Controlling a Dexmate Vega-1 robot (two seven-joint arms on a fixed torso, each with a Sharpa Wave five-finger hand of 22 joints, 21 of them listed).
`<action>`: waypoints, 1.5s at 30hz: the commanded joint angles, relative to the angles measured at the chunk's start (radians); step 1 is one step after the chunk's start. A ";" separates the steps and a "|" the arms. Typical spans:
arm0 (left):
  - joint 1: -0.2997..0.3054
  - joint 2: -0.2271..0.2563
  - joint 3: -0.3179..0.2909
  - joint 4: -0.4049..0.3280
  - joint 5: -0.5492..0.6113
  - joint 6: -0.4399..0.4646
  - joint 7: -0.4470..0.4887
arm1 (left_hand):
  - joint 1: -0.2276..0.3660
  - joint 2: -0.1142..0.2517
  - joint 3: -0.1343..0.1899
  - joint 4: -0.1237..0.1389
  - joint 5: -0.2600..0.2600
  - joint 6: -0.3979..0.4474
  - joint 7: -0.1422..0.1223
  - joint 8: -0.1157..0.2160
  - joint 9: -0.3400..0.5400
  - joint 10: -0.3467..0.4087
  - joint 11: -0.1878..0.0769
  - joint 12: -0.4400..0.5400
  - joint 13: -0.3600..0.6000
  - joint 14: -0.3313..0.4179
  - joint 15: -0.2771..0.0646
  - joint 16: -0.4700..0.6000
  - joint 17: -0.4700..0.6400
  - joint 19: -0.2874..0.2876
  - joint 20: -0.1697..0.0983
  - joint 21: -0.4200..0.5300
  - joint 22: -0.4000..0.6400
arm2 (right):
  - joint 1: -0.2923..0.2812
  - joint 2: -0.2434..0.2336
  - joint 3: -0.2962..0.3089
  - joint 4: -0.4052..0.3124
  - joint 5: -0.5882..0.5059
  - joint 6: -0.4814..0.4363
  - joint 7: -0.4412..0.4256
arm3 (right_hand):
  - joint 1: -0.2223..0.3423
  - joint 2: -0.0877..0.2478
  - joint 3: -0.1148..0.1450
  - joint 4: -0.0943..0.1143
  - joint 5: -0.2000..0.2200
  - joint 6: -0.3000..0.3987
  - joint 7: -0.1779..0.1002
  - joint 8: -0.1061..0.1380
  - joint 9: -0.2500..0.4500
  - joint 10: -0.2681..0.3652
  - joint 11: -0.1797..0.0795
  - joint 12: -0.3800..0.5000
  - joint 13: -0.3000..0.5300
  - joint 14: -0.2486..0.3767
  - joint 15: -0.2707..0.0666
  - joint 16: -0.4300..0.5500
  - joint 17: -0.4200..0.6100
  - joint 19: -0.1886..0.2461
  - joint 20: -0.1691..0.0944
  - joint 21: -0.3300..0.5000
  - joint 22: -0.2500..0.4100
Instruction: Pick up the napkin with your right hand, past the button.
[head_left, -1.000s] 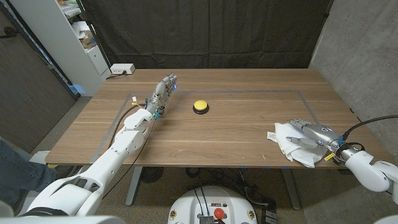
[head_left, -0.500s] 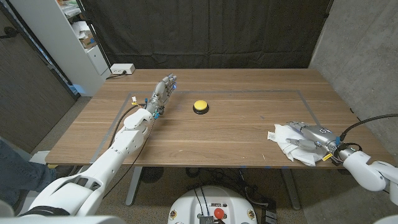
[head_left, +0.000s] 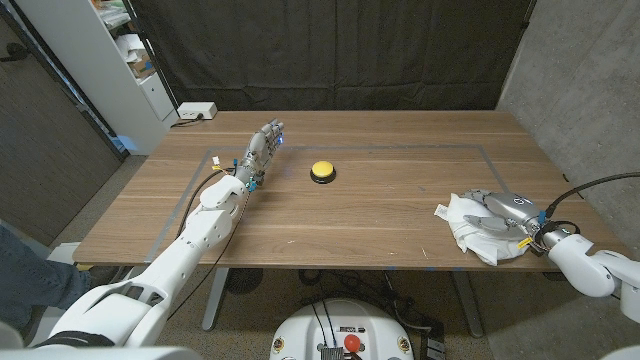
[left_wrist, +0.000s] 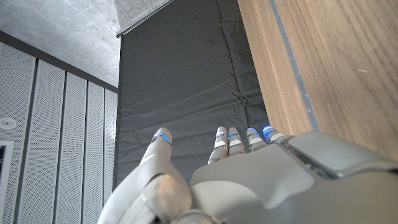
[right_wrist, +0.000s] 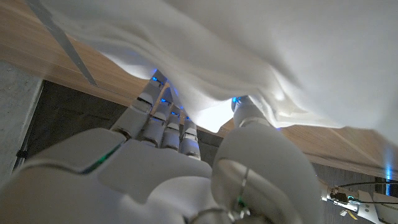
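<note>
The white napkin (head_left: 470, 232) lies bunched near the table's front right edge, right of and nearer than the yellow button (head_left: 322, 171) at the table's middle. My right hand (head_left: 505, 212) is on top of it. In the right wrist view a fold of the napkin (right_wrist: 261, 56) sits between the thumb and the fingers of that hand (right_wrist: 174, 168), which are about half open and opening. My left hand (head_left: 260, 150) stands at the far left of the button, fingers stretched out and apart, holding nothing; the left wrist view shows the same hand (left_wrist: 249, 180) beside the table.
A white power strip (head_left: 196, 111) lies at the table's back left corner, with a white shelf (head_left: 110, 60) behind it. A taped rectangle (head_left: 490, 152) marks the tabletop. A concrete wall (head_left: 580, 80) stands at the right. A person's leg (head_left: 30, 275) shows at the lower left.
My right hand's fingers have closed partway into the napkin, and the cloth has gathered into a tighter bunch under it. The left arm and the button have stayed put.
</note>
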 joint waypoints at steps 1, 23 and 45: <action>-0.006 -0.010 0.000 0.013 0.001 -0.007 -0.002 | 0.013 -0.001 -0.005 0.000 0.001 0.003 0.006 -0.002 0.003 0.002 -0.003 -0.002 0.004 -0.010 0.001 -0.001 0.003 -0.015 0.009 0.001 0.003 | 0.054 -0.030 -0.061 0.004 0.000 -0.012 -0.033 | 0.093 0.024 -0.006 0.004 -0.013 0.101 -0.008 0.033 0.018 0.055 -0.013 0.033 0.021 0.047 -0.064 0.055 0.058 0.043 -0.035 0.013 0.003; 0.005 -0.002 -0.005 -0.014 0.002 0.001 0.010 | 0.013 0.001 -0.009 0.000 0.001 0.004 0.004 -0.002 0.003 0.004 -0.001 -0.002 0.005 -0.013 -0.001 -0.001 0.003 -0.018 0.014 0.002 0.003 | 0.145 -0.046 -0.132 0.005 -0.023 0.015 -0.105 | 0.331 0.094 -0.098 0.015 -0.030 0.283 -0.061 0.106 0.134 0.364 -0.092 0.341 0.223 0.304 -0.161 0.247 0.336 0.142 -0.159 0.143 0.057; -0.002 -0.013 0.004 -0.006 0.002 -0.011 0.000 | 0.014 0.002 -0.012 0.001 0.001 0.004 0.003 -0.002 0.003 0.001 -0.005 -0.004 0.005 -0.013 -0.001 0.000 0.003 -0.020 0.015 0.003 0.003 | -0.037 -0.111 0.044 -0.081 0.048 -0.049 -0.189 | 0.413 0.110 -0.117 0.027 -0.024 0.280 -0.068 0.128 0.208 0.315 -0.107 0.449 0.365 0.305 -0.164 0.211 0.435 0.106 -0.158 0.221 0.089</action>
